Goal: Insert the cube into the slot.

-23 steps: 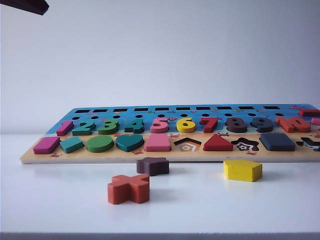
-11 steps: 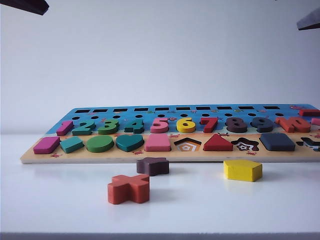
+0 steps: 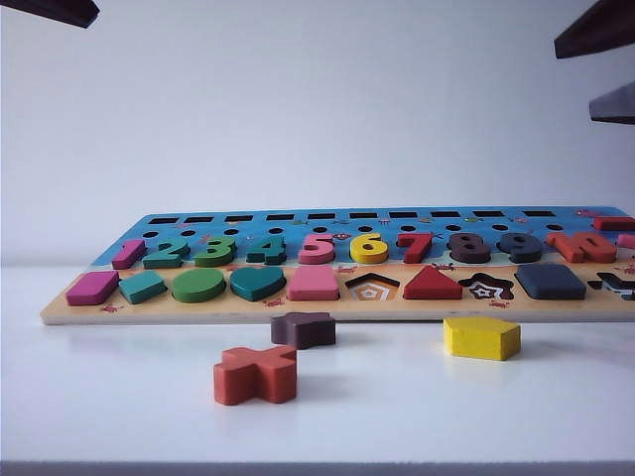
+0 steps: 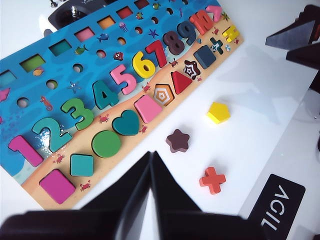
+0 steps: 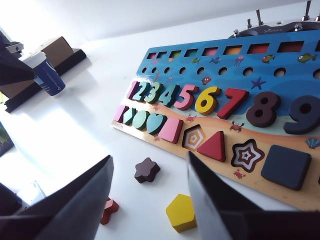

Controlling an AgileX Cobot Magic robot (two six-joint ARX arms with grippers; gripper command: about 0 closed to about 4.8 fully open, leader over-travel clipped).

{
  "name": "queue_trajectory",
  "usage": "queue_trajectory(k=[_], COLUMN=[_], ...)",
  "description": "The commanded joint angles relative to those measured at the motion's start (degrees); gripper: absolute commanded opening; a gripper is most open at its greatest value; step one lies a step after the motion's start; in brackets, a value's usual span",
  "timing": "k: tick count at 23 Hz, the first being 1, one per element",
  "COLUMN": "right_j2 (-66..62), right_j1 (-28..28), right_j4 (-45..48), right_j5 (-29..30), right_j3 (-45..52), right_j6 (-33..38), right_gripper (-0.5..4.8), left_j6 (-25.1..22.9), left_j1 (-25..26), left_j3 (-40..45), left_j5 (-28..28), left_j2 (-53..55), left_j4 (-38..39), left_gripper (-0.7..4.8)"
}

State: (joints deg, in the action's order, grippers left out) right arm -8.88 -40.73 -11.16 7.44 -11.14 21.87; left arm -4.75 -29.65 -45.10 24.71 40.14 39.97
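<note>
The cube (image 3: 551,281) (image 5: 286,166) (image 4: 205,56), a flat dark navy square block, lies seated in the front row of the wooden puzzle board (image 3: 198,311), between the star recess and the board's right end. It covers the slot, so the slot is hidden. My right gripper (image 3: 605,67) (image 5: 150,159) hangs high above the board's right end, open and empty. My left gripper (image 4: 151,156) hovers over the table in front of the board's left half. It is shut with nothing in it, and only a dark corner (image 3: 50,10) of it shows in the exterior view.
Three loose pieces lie on the white table in front of the board: a yellow pentagon (image 3: 481,337), a dark purple star (image 3: 303,329) and an orange cross (image 3: 256,375). A blue cup (image 5: 48,76) and a brown box (image 5: 57,50) stand far off to the side.
The right gripper has come into the exterior view's top right corner, first one finger, then both, open and empty. The cube, the board and the left gripper have not moved.
</note>
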Motion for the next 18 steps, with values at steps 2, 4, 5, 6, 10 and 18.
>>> queue_trajectory(k=[2,4,5,6,10,18], right_j2=[8.1,8.7,8.7,8.7,8.7,8.7], right_j1=[0.0,0.3,0.3,0.4,0.4,0.4], right_j4=[0.7,0.3,-0.3,-0.4,0.4,2.3], right_j5=[-0.1,0.4,0.3,0.6,4.8,-13.2], right_j3=[3.7,4.5,4.9,5.2,9.9,10.7], right_j6=[-0.7,-0.7,-1.0,-1.0,-0.9,-2.4], right_gripper=[2.69,2.68,2.65,2.64,2.51,-0.08], left_j6=[-0.4,-0.4,-0.4,-0.4,-0.4,-0.4], left_j1=[-0.1,-0.1,-0.1,-0.1,0.0,5.3], left_j3=[-0.3,-0.2,-0.2,-0.3,-0.3,-0.2], left_j5=[0.1,0.1,0.1,0.1,0.1,-1.4], left_j2=[-0.1,-0.1,-0.1,-0.1,-0.1,-2.9], left_j4=[-1.0,-1.1,-1.1,-1.1,-1.1,-2.6], left_gripper=[0.10,0.10,0.10,0.10,0.10,0.10])
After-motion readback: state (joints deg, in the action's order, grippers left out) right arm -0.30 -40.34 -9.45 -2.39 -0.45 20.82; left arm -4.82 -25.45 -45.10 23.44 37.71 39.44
